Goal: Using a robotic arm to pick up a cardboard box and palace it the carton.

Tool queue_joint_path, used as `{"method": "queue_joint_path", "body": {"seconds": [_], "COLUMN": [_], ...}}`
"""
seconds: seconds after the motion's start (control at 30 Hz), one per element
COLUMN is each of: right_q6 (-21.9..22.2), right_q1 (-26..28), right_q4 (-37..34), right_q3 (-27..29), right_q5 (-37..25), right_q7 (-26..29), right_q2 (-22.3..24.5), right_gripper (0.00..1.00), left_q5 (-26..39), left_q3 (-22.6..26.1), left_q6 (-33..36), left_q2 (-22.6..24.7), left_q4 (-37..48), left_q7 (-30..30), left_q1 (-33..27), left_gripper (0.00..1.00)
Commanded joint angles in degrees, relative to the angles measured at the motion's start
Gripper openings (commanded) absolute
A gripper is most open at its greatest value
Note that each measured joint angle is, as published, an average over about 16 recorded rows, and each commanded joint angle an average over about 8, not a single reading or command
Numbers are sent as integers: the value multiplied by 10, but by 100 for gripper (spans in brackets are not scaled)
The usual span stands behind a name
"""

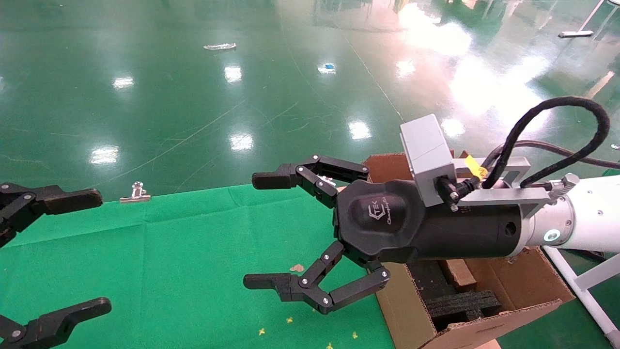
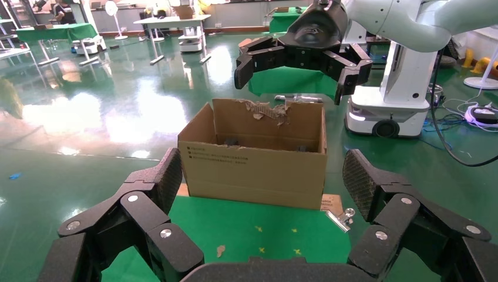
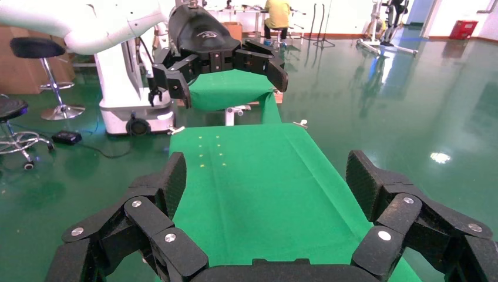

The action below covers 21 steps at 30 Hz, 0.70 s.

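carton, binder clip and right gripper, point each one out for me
carton [image 2: 252, 170], left wrist view, on its printed front wall.
binder clip [image 1: 136, 194], head view, on its silver body at the cloth's far edge.
right gripper [image 1: 261, 230], head view, midway between its open fingertips.

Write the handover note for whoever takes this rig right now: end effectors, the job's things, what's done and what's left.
Right end effector: open, empty, held over the green cloth table beside the carton.
Left end effector: open, empty, at the table's left edge.
Carton: upright at the table's right end, flaps up, one edge torn, black foam inserts inside.
Cardboard box: a small brown piece among the foam may be it; cannot confirm.
Done: nothing is gripped.
Left: verify the box sits in the carton; otherwise find it and place it.
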Motion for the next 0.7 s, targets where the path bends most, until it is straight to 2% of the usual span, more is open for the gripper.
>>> {"method": "queue_joint_path", "body": {"seconds": [0.03,0.7], "right_q6": [0,0], "right_q1": [0,0], "right_q4": [0,0], "right_q3": [0,0], "right_q5": [0,0], "right_q7": [0,0], "right_q2": [0,0], "right_gripper": [100,100], "left_q5": [0,0], "left_q3": [0,0], "left_q6": [0,0], "left_q2": [0,0], "left_q4": [0,0], "left_q7": [0,0], "left_q1": [0,0], "left_gripper": [100,100]}}
